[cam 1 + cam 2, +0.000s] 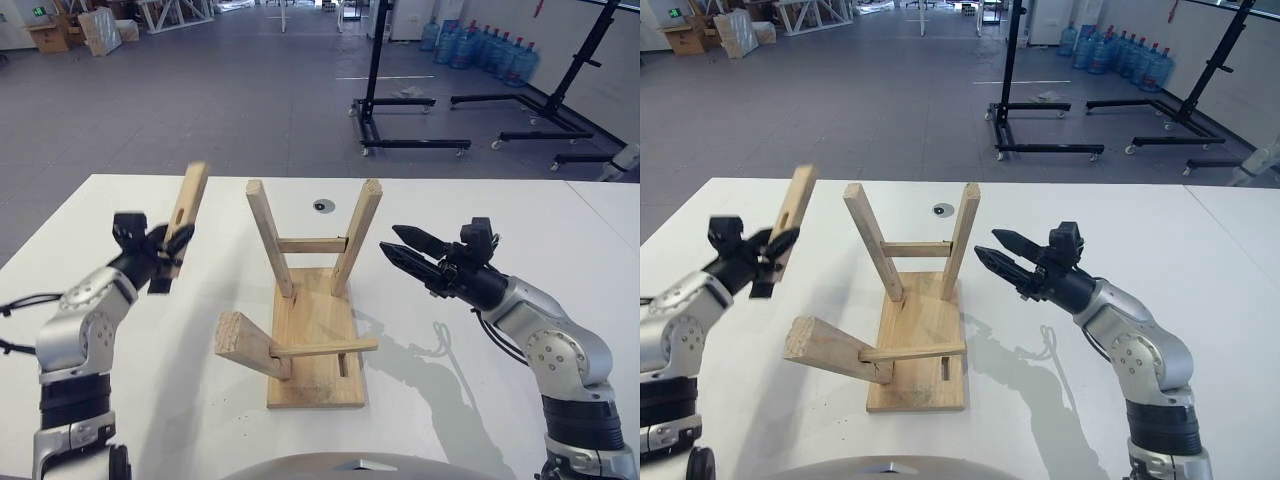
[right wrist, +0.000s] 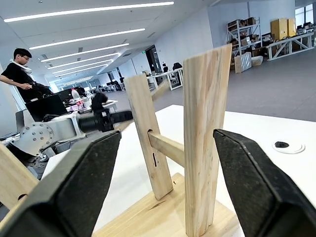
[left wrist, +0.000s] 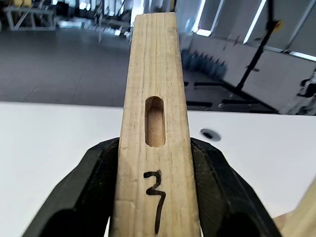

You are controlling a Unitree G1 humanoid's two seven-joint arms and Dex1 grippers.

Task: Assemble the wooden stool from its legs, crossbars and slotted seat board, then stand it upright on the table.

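**Stool parts, part-built, with one loose leg in hand**

Left gripper (image 1: 168, 250): fingers pinched on the lower part of a loose leg (image 1: 188, 212), one on each side face. It is held in the air to the left of the seat board, well apart from it, with its free end tilted up and away. The leg's face shows an oblong slot (image 3: 155, 121).

Right gripper (image 1: 388, 238): fingers spread, holding nothing. It is raised to the right of the seat board, its tips pointing at the right upright leg and just short of it.

Seat board (image 1: 315, 378): lies flat on the white table (image 1: 500, 210), long axis running away from the robot.

Left upright leg (image 1: 270, 240) and right upright leg (image 1: 357, 238): standing at the board's far end, splayed apart at the top and joined by a crossbar (image 1: 312, 245).

Third leg (image 1: 245, 343): at the board's near left edge, leaning steeply outward over the table. A second crossbar (image 1: 330, 348) runs from it across the board.

Round grommet (image 1: 321, 206): set in the table beyond the board's far end.
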